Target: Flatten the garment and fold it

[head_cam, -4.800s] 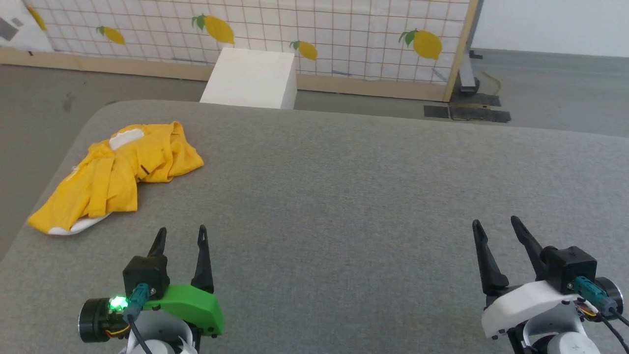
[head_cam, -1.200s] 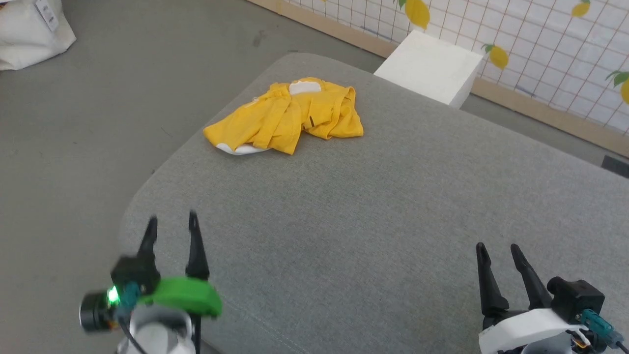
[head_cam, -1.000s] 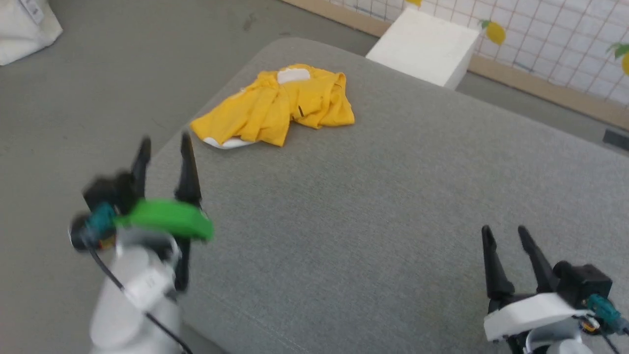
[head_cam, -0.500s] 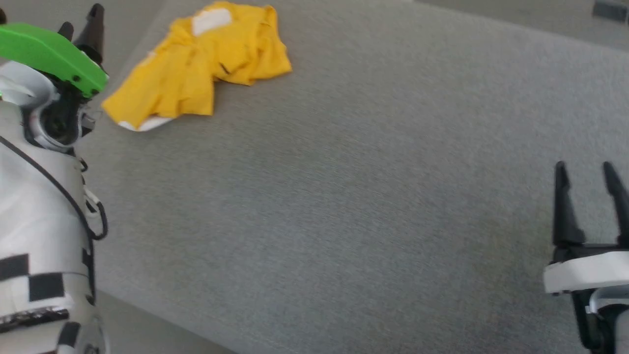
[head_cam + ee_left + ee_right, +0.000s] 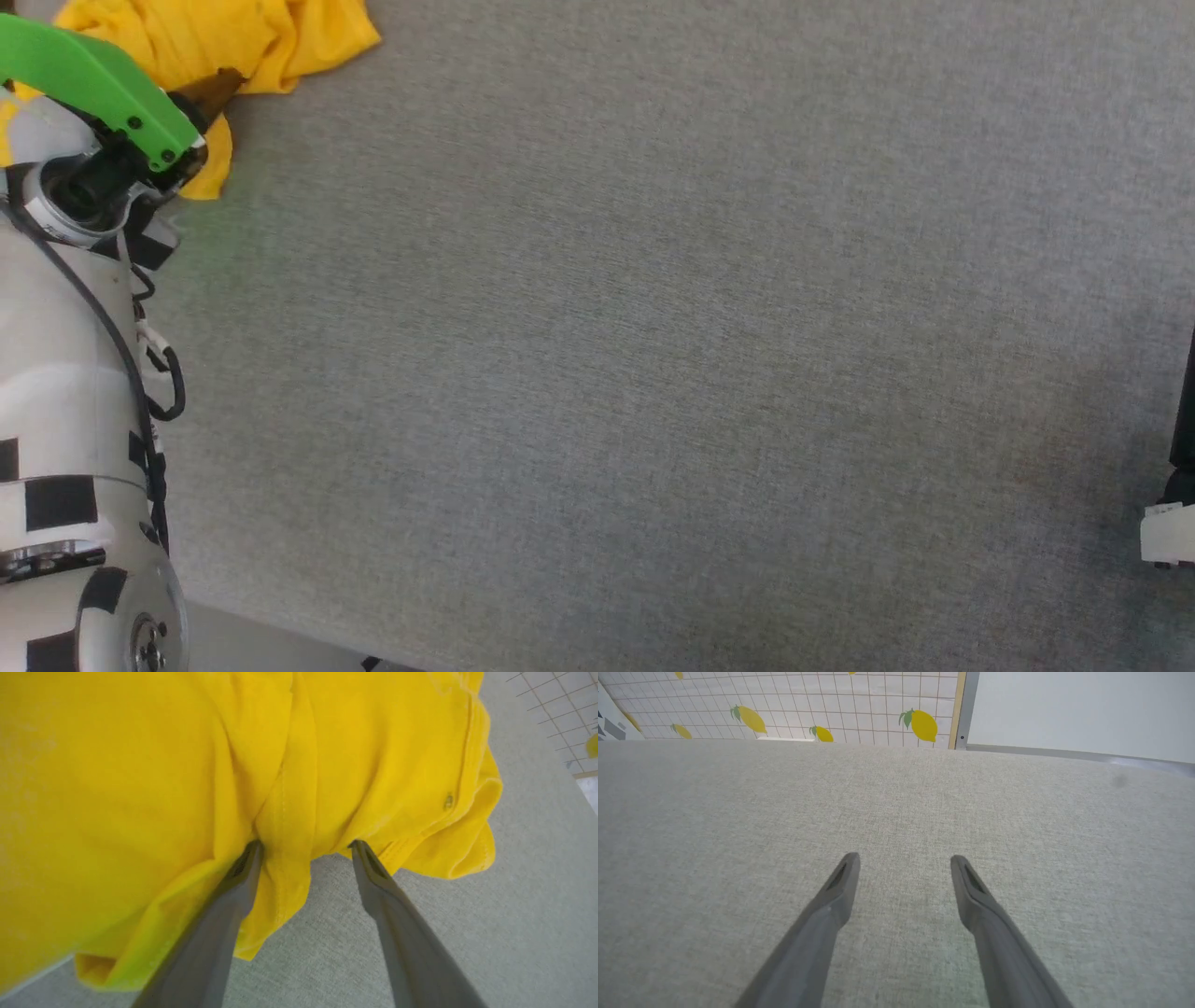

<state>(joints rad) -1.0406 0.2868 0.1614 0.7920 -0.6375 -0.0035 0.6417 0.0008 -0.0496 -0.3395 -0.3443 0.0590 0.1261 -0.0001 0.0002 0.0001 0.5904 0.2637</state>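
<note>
Open left hand (image 5: 306, 845) straddles a fold of the crumpled bright yellow cotton T-shirt (image 5: 140, 765) — open right hand (image 5: 903, 858) well apart.

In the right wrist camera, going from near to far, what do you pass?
right hand, fingers apart → grey fabric surface → lemon-print grid panel

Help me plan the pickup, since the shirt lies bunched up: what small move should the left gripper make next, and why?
Probably close its fingers where they are. The left gripper is open, its fingertips at the near edge of the crumpled garment, and a fold of yellow cloth hangs between them over the grey surface. Closing there should pinch that fold so the shirt can be pulled flat.
</note>
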